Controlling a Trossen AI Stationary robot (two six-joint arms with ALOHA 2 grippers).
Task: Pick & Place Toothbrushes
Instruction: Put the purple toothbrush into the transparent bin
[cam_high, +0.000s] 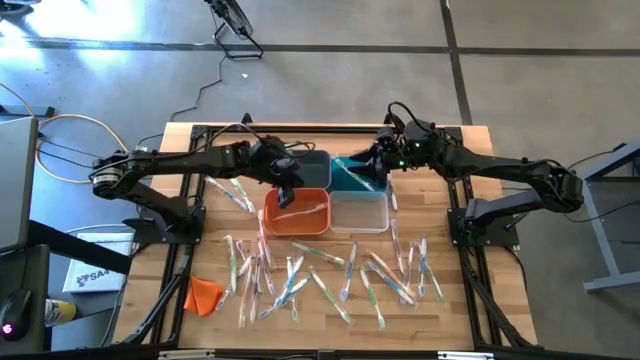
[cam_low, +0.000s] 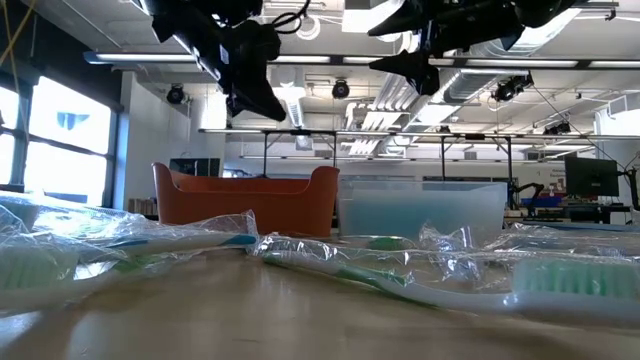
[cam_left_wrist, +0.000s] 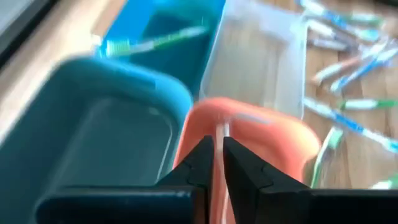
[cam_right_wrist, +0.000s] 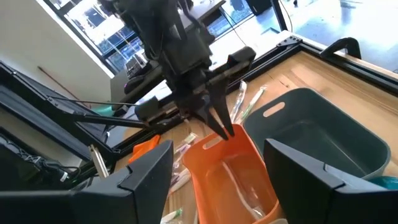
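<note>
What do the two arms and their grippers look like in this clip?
Both arms are dark, nearly black, jointed links with black cables looped along them. The left gripper ends in two thin, tapering black fingers. The right gripper shows two broad, flat, dark fingers. Green lights glow near the right arm's wrist.

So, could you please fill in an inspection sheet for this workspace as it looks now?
Surface: wooden table, bare at its edges.
Job's things: many wrapped toothbrushes scattered on the near half; one in the teal bin; at least one wrapped one in the orange bin.
Bins: grey bin, teal, orange and clear bin clustered at centre.
Clutter: orange cloth near the left corner.
Grippers: left gripper above the orange bin, fingers nearly together, nothing seen between them; right gripper open, above the teal bin.
Cables: loose cables left of the table and on the floor behind it.
Surroundings: large hall, no people seen.
</note>
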